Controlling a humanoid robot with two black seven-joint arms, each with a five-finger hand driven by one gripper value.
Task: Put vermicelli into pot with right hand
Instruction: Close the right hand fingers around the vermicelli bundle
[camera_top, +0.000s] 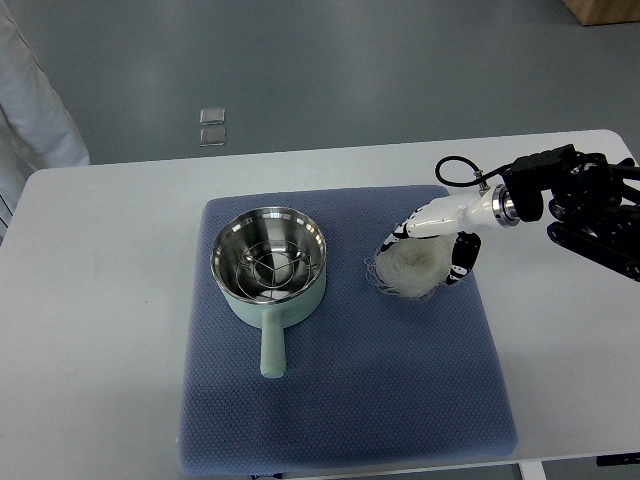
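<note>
A pale green pot (268, 268) with a steel inside and a short handle pointing toward me stands on the left half of a blue mat (340, 400). To its right lies a whitish bundle of vermicelli (408, 270) on the mat. My right hand (432, 245) comes in from the right edge and sits over the bundle, its white and black fingers (462, 258) curled around it. Whether the bundle is off the mat I cannot tell. The left arm does not show.
The mat lies on a white table (100, 300). A white cloth (35, 100) shows at the top left beyond the table. Two small clear squares (212, 127) lie on the grey floor behind the table.
</note>
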